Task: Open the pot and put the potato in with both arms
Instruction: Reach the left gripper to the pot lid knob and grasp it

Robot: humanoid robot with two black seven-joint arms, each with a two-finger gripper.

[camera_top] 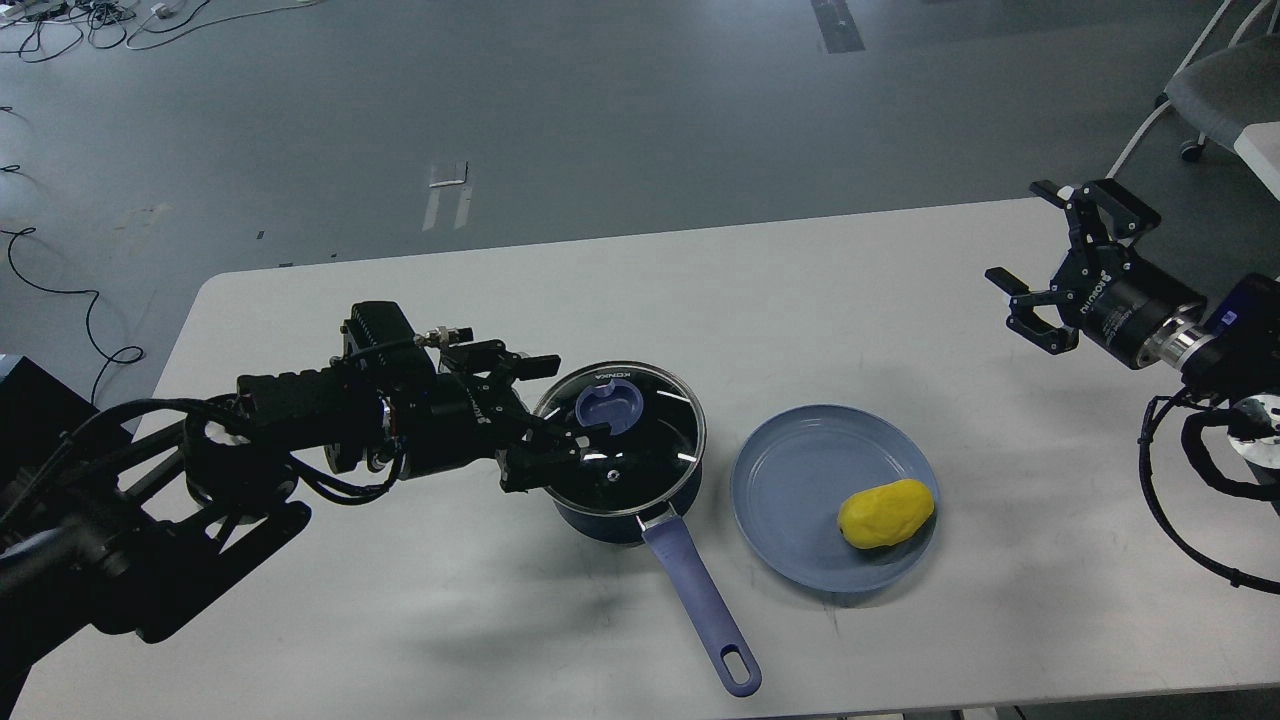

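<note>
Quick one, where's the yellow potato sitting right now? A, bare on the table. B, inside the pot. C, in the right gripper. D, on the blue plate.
D: the potato lies on the plate, near its right rim, while the pot has its glass lid on and the right gripper hangs open and empty far to the right.

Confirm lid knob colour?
Purple-blue, matching the handle. The lid knob shows best in the head view.
</note>
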